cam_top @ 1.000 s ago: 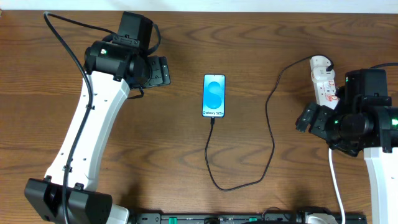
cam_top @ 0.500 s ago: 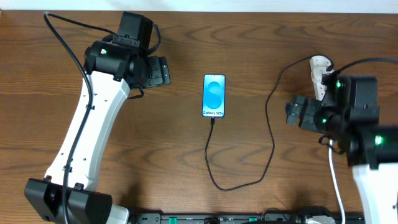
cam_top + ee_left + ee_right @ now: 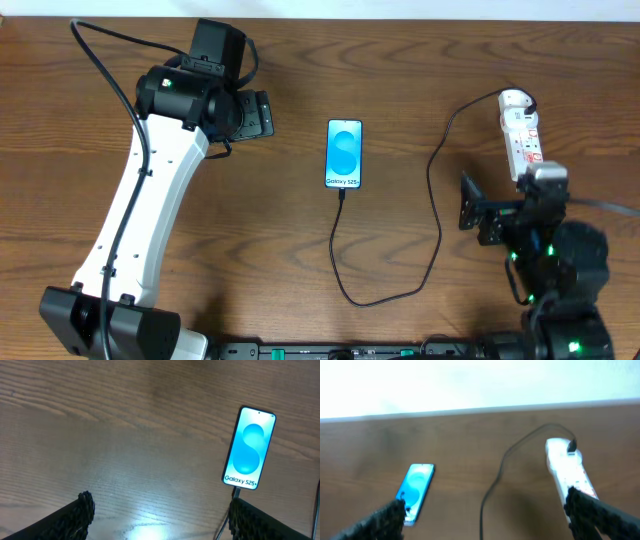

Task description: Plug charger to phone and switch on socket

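One slim phone (image 3: 344, 153), cyan screen reading "Galaxy S25+", lies flat at centre of brown wooden table (image 3: 300, 240). One thin black charger cable (image 3: 437, 215) meets its bottom edge, loops right to one white power strip (image 3: 521, 133). Left gripper (image 3: 160, 512), right gripper (image 3: 485, 510): fingers wide apart, clamping nothing.

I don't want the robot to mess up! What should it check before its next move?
1. Charger tip in the phone: ok, the thin black cable meets its bottom edge.
2. Black plug in the power strip: ok, it sits at the strip's far end.
3. Power strip switch on: cannot tell, too small to see.
4. Right gripper open and empty: ok.
5. Left gripper open and off the phone: ok.
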Tool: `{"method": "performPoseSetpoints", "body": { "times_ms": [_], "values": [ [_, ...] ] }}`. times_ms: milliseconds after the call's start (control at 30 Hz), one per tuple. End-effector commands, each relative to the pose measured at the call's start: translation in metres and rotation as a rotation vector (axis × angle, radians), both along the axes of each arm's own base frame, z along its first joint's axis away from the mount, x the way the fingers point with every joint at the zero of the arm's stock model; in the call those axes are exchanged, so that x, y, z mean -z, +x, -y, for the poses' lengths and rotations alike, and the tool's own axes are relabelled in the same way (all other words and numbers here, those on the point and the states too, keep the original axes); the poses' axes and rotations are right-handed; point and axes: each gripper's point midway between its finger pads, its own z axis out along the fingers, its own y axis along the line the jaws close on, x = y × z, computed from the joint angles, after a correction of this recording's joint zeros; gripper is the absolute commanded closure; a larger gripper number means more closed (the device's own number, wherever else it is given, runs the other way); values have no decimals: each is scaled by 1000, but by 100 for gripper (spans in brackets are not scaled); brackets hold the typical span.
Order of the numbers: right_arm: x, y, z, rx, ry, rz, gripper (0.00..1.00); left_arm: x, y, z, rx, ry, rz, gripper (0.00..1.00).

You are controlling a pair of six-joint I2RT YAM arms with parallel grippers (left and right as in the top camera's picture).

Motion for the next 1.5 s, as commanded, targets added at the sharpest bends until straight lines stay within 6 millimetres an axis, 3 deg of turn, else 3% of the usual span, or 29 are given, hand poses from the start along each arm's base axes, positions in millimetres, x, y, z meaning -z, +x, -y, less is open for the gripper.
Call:
{"method": "performPoseSetpoints", "body": {
  "times_ms": [0,300,800,1000,1233,1467],
  "values": [
    [8,-1,2,1,-38,107,1,-4,-1,-4,4,11,12,13],
    [20,-10,5,16,-22,328,1,-4,-1,-4,3,11,12,13],
    [43,-18,12,57,-15,449,1,-4,-1,-4,3,11,12,13],
    [47,-17,16,83,-1,432,1,-4,-1,-4,3,11,12,13],
    [96,-16,18,84,-27,231,1,-4,-1,-4,3,11,12,13],
    [96,-16,17,55,-152,242,1,-4,-1,-4,3,11,12,13]
  ]
}}
